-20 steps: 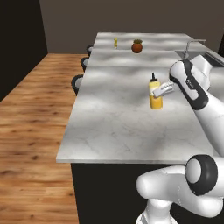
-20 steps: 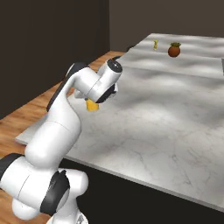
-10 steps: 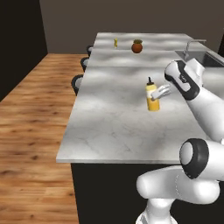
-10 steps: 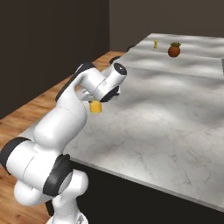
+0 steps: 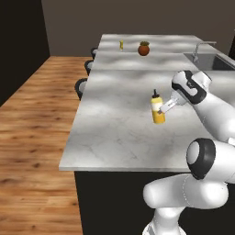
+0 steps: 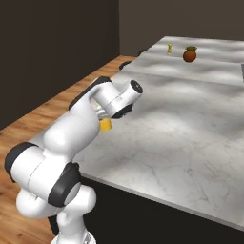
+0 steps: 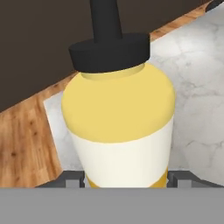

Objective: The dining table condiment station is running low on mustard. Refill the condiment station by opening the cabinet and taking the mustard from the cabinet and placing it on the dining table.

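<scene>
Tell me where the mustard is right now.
The mustard is held slightly tilted above the dining table near the middle of the left base view, between the gripper jaws, well short of the round brown-orange fruit.

Soft, even rendered light, brightest on the marble table (image 5: pixel 114 124), where broad pale patches alternate with faint grey shadow bands. The back wall (image 5: pixel 137 18) stays dim. Base views look slightly soft; the close bottle (image 7: pixel 118 127) is sharp, without glare

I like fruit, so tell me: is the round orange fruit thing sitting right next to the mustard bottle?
No, the fruit sits far up the dining table, while the mustard is held apart, much nearer the robot.
</scene>
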